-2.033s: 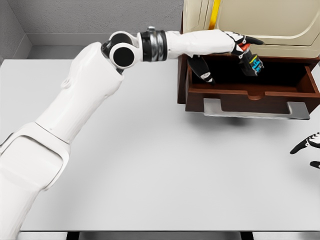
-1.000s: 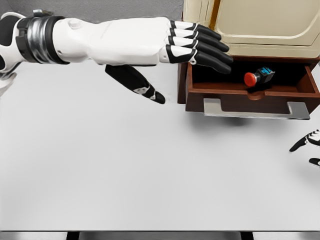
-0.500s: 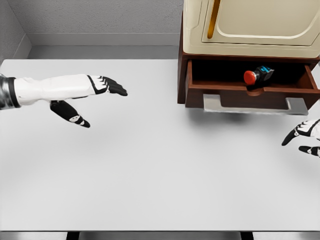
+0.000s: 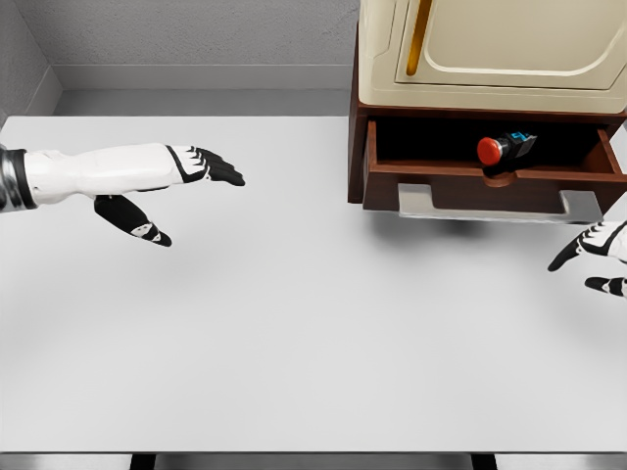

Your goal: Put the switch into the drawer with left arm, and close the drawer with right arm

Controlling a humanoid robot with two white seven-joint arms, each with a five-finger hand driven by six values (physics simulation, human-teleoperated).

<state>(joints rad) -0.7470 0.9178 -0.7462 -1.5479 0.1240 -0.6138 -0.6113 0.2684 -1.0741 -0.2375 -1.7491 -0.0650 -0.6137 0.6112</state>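
The switch (image 4: 504,149), a red button on a black and blue body, lies on its side inside the open brown drawer (image 4: 490,186), near the front wall's notch. The drawer has a grey handle (image 4: 500,203) and hangs out of a cream cabinet (image 4: 490,49). My left hand (image 4: 186,181) hovers over the table far to the left of the drawer, fingers stretched out, holding nothing. My right hand (image 4: 593,257) shows at the right edge, just below and right of the handle, fingers relaxed and empty.
The white table (image 4: 294,323) spreads across the view. A grey wall (image 4: 196,39) runs behind it. The cabinet's brown base stands at the table's back right.
My left hand let go of the switch in the drawer and drew back far to the left. The right hand rose toward the drawer handle. The drawer front looks slightly further in.
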